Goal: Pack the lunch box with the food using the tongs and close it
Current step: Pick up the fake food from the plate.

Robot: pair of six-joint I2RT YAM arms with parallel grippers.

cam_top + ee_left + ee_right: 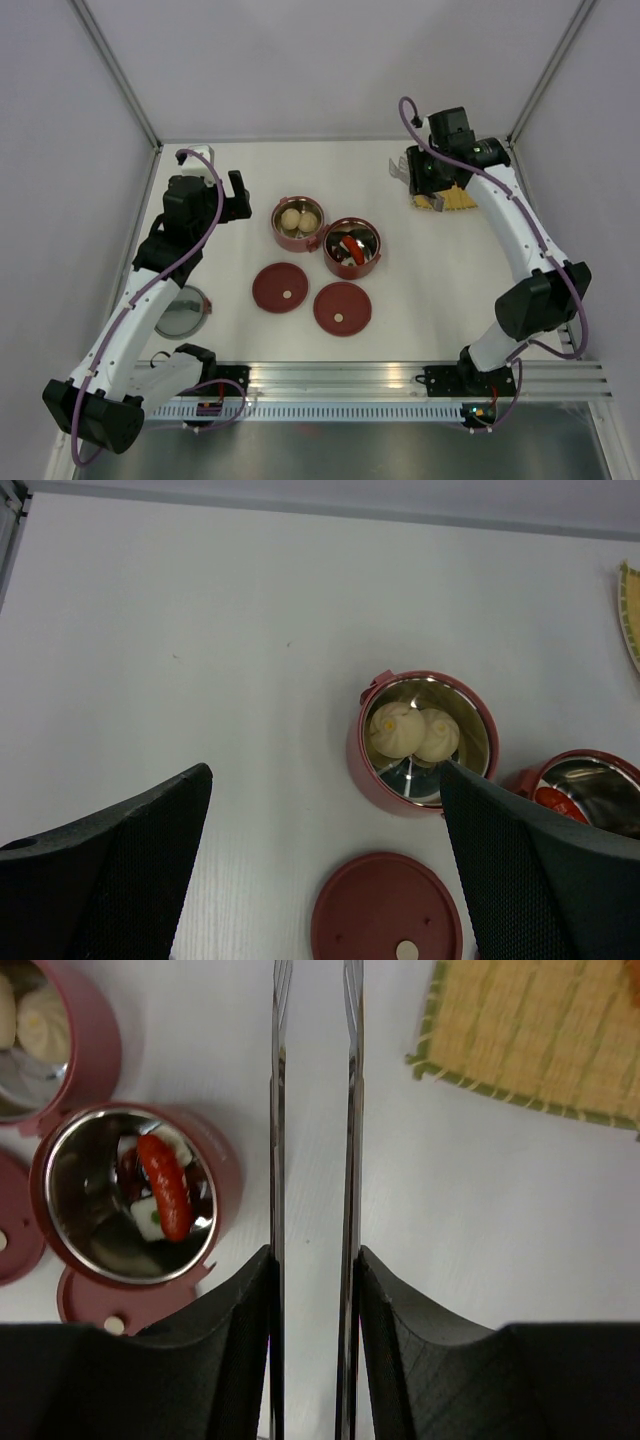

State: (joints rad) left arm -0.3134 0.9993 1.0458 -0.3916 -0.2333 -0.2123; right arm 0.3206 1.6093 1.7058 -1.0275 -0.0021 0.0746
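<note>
The lunch box is two dark-red bowls side by side. The left bowl (pixel 297 224) (pixel 425 740) holds two pale round balls (pixel 412 732). The right bowl (pixel 352 246) (pixel 135 1195) holds a red piece (pixel 165 1188) with white and dark bits. Two red lids (pixel 280 287) (pixel 342 307) lie flat in front of the bowls. My right gripper (pixel 313 1255) (pixel 420 175) is shut on the silver tongs (pixel 278 1110), whose two arms run parallel over bare table to the right of the bowls. My left gripper (pixel 325 780) (pixel 235 195) hangs wide open to the left of the bowls, holding nothing.
A yellow woven mat (pixel 450 200) (pixel 540 1035) lies at the back right beside my right gripper. A round grey lid with a pale rim (pixel 183 311) sits partly under my left arm near the left edge. Walls enclose the table at the back and sides.
</note>
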